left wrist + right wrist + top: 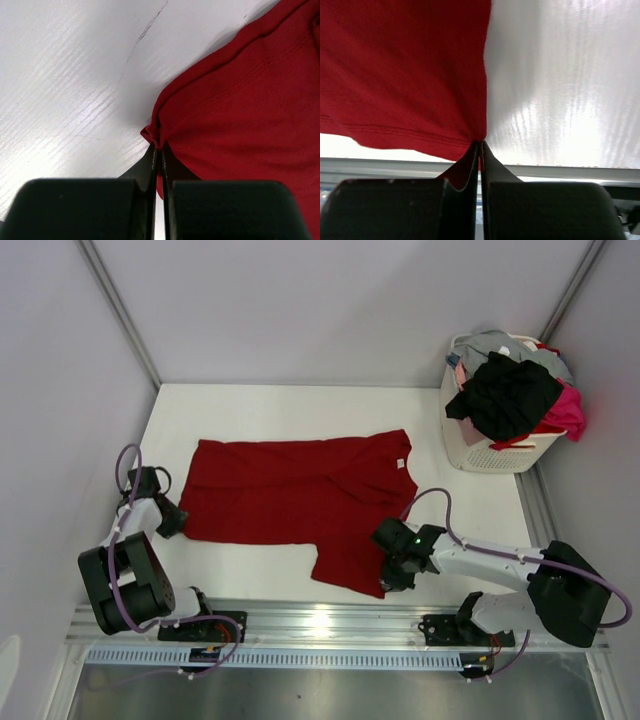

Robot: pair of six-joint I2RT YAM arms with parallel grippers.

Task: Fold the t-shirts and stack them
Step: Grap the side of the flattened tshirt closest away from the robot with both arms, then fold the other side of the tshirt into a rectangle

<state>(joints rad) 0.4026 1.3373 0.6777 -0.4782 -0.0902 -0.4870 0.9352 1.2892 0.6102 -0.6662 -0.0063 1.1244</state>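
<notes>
**Left gripper** (172, 521): located near the left edge of the desk (250, 405), at the left end of the dark red t-shirt (300, 495). In the left wrist view, the left gripper (159, 148) has its jaws closed to a thin slit. A bunched fold of the dark red t-shirt (240, 115) is pinched at the tips. The finger bodies fill the bottom of that view and hide how far the cloth reaches between them.

**Dark red t-shirt:** lies spread in the middle of the desk, lengthwise left to right, with the collar toward the right edge. One sleeve points toward the near edge. The opposite sleeve is hard to make out.

**Right gripper** (384, 565): located at the near sleeve, close to the near edge. In the right wrist view, the right gripper (480, 146) has its jaws pressed together on the hemmed corner of the dark red t-shirt (405, 75). The rest of the garment is cut off by the frame.

**Basket** (500, 454): white and perforated, standing at the far right corner. It is heaped with a grey garment (495, 340), a black garment (505, 395) and a pink garment (568, 412). These overlap, so their shapes cannot be resolved. The pink garment hangs over the right rim.

**Surface and room:** the desk (65, 75) is white and slightly glossy, with a thin dark line (150, 25) visible in the left wrist view. A metal rail (320, 625) runs along the near edge and carries both arm bases. Pale grey walls (330, 300) enclose the left, far and right sides.
</notes>
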